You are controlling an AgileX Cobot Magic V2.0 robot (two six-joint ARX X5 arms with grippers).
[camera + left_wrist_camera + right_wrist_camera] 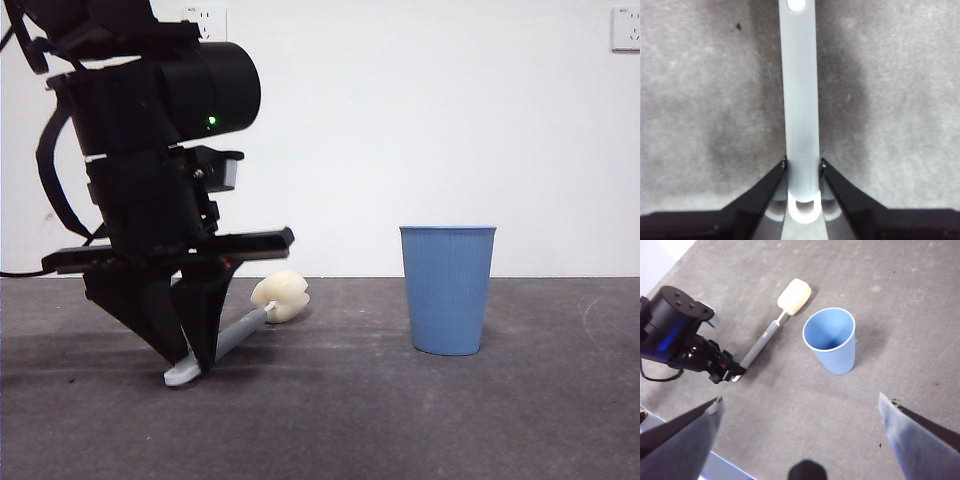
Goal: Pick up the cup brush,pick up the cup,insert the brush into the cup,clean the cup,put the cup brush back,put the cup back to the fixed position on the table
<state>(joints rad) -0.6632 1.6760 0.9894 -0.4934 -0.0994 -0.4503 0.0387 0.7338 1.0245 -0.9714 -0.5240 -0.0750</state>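
The cup brush (243,328) lies on the table (400,420) at the left, its cream sponge head (280,297) pointing toward the back. My left gripper (190,362) is down at the table with its jaws shut on the near end of the grey handle (801,100); the right wrist view shows this too (729,371). The blue ribbed cup (447,290) stands upright and empty to the right of the brush, also seen from above (832,345). My right gripper (800,399) hangs high above the table, open and empty.
A white wall with two sockets (625,28) stands behind the table. Bare table lies between the brush and the cup and in front of both. The table's edge (715,467) shows near the left arm.
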